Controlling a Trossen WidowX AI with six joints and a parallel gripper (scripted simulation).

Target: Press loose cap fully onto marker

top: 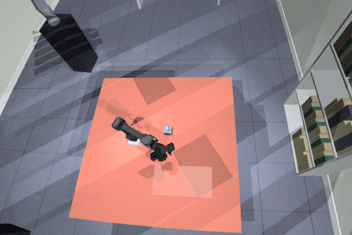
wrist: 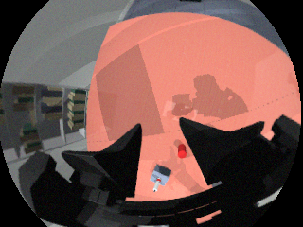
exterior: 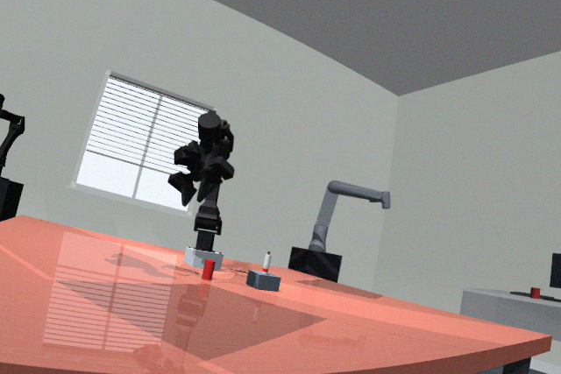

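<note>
Table [top: 122, 192] [exterior: 408, 347] [wrist: 189, 52] bearing 1 red cap [exterior: 208, 269] [wrist: 182, 151].

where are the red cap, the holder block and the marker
red cap [exterior: 208, 270] [wrist: 182, 151]: exterior and wrist views, on its side wall in both
holder block [exterior: 263, 280] [wrist: 162, 171]: exterior and wrist views, on its body
marker [exterior: 266, 261] [wrist: 156, 186]: exterior and wrist views, on its white barrel
</note>
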